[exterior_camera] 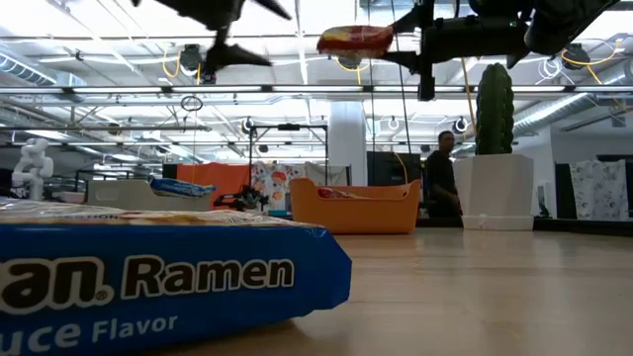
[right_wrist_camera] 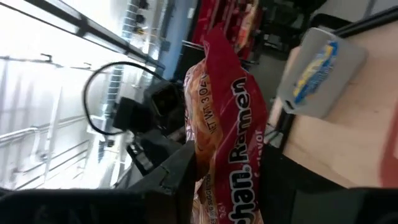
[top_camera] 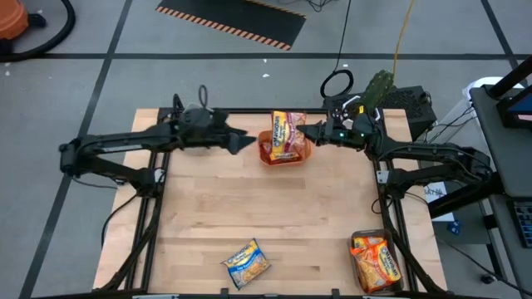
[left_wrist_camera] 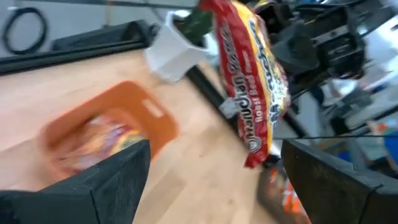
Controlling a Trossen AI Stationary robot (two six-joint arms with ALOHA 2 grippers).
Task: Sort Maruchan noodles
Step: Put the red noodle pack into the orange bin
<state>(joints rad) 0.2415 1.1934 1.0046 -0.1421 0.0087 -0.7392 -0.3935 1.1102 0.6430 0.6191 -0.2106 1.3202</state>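
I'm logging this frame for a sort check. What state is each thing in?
Red packet: held in the air above the orange bin, clamped by the right end effector.
Orange bin: upright on the table, packets inside.
Left end effector: open, empty, beside the bin.
Yellow-blue packet: lying flat on the table, near edge.
Dark bin: holding orange packets.

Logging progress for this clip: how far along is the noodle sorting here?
Partly done. The orange bin at the table's far edge already holds packets, and so does the dark bin at the near right corner. In hand: the right gripper holds a red packet above the orange bin; the left gripper is open beside it. Left: the yellow-blue packet lying loose on the table.
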